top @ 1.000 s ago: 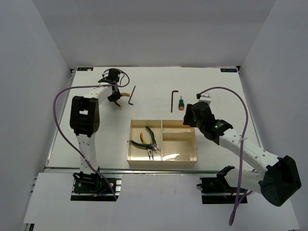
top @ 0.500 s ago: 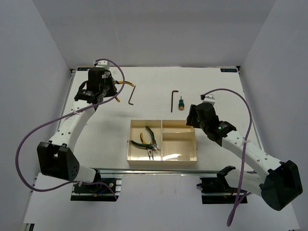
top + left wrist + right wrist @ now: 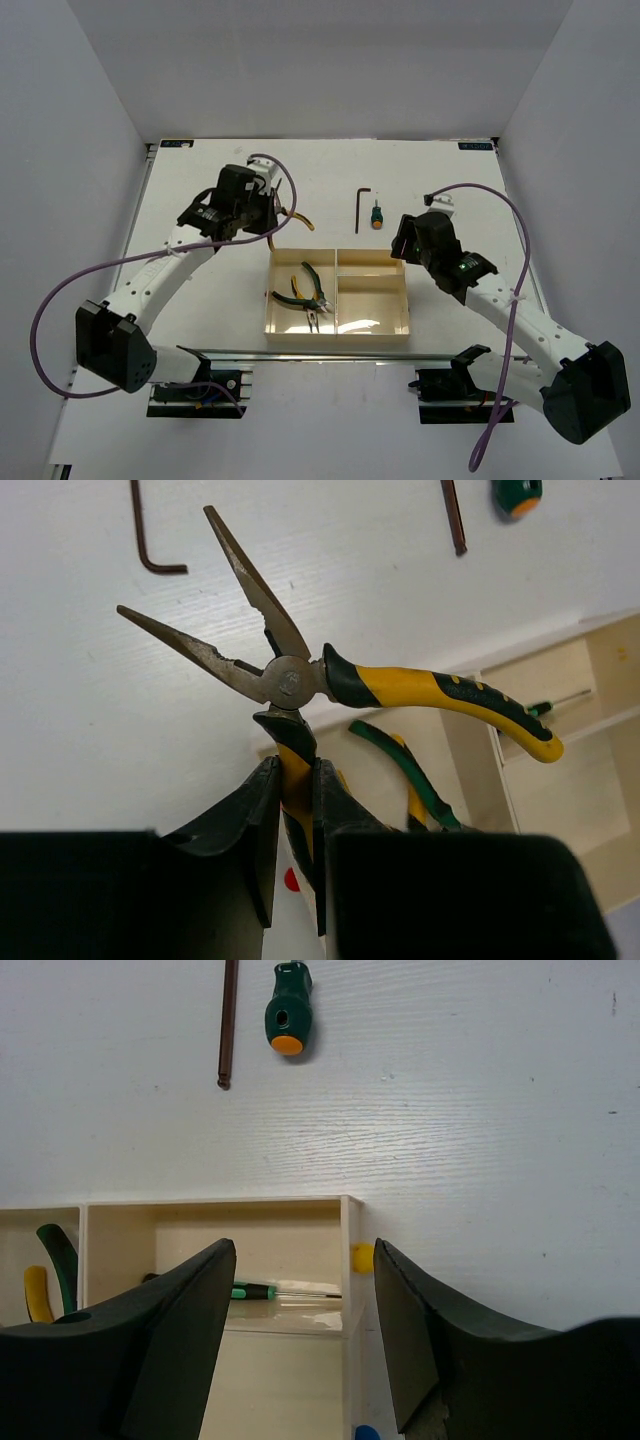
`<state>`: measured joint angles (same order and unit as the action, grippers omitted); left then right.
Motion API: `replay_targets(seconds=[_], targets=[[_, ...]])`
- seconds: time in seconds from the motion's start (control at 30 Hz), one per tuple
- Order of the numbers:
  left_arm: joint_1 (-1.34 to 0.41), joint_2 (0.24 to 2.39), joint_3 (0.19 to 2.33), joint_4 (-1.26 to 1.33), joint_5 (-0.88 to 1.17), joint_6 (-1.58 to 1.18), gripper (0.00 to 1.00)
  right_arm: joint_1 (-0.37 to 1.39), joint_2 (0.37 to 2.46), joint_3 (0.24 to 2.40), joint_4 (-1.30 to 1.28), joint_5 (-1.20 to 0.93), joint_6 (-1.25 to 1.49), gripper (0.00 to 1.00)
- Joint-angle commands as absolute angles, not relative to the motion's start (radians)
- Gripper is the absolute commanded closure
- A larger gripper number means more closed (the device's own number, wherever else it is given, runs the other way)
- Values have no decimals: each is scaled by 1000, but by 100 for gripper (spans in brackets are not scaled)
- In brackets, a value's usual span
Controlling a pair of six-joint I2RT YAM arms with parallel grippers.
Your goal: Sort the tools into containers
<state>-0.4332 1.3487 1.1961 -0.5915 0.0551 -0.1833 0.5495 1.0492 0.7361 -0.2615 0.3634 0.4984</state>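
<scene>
Yellow-handled pliers (image 3: 290, 680) clamped by one handle in left end effector (image 3: 292, 790), nose splayed, free handle sticking out sideways. Tray (image 3: 520, 640) just beneath; probably staged for its large compartment, where green pliers (image 3: 400, 765) lie. Right end effector (image 3: 300, 1290) apart, empty, above small compartment holding a screwdriver (image 3: 255, 1291).

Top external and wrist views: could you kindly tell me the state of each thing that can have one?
Left hand: shut on yellow-handled pliers.
Yellow-handled pliers: gripped by one handle, nose spread open.
Right hand: open, empty.
Green-handled pliers: lying in tray, large compartment.
Thin screwdriver: lying in small compartment.
Stubby screwdriver: lying on table.
Hex key: lying on table.
Second hex key: lying on table.
</scene>
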Motion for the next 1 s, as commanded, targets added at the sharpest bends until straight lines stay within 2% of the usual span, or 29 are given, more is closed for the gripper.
replay_targets(seconds=[0.0, 0.5, 0.77, 0.83, 0.93, 0.97], targets=[[-483, 1261, 1164, -597, 61, -190, 100, 537, 1032, 736, -259, 365, 506, 37], [-704, 1218, 942, -603, -26, -299, 100, 506, 1043, 718, -247, 328, 509, 37], [-744, 1227, 874, -589, -52, -321, 100, 492, 1040, 715, -250, 330, 499, 36], [-753, 1233, 858, -584, -57, -324, 96, 492, 1042, 712, -247, 327, 499, 37], [-764, 1243, 844, -586, -64, -328, 83, 485, 1055, 713, -244, 310, 492, 36], [-764, 1243, 838, -584, -74, -330, 75, 485, 1064, 718, -244, 308, 489, 36]])
